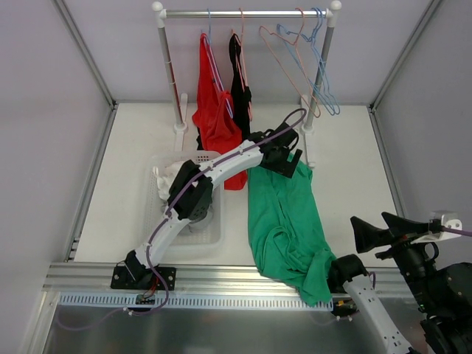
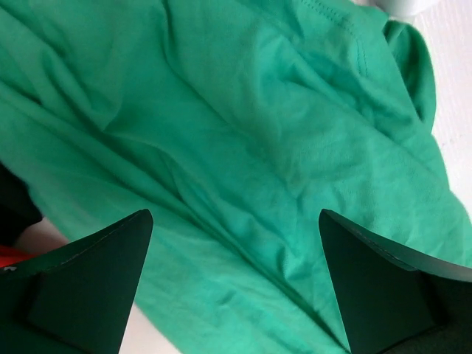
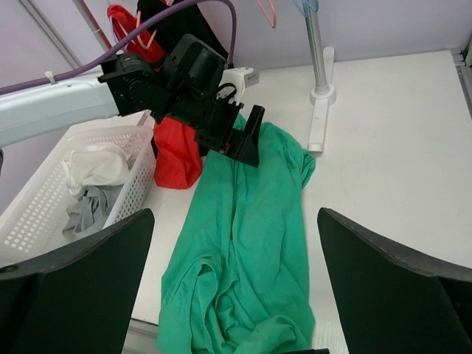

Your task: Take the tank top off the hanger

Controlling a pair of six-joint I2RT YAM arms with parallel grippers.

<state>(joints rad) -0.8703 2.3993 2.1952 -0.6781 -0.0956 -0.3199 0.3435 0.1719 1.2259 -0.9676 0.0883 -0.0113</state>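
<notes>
Green tank top (image 1: pixel 284 221): lies flat on the table (image 1: pixel 354 162), right of centre, off any hanger; long and creased, running from the middle of the table to the near edge, where its end is bunched and spills over the metal rail; fabric plain, with stitched hems visible in the left wrist view (image 2: pixel 258 147)
Left tool (image 1: pixel 289 164): jaws spread wide, nothing between them; poised over the far end of the green tank top; whether it touches the cloth cannot be told
Right tool (image 1: pixel 369 223): jaws spread wide, empty; at the near right, apart from the cloth
Rack (image 1: pixel 243 12): red tank top (image 1: pixel 214 110) and black garment (image 1: pixel 240 88) hang on hangers; pink hanger (image 1: pixel 287 51) and blue hanger (image 1: pixel 321 70) bare
Basket (image 1: pixel 214 234): white, left of the green tank top; white and grey cloth inside
</notes>
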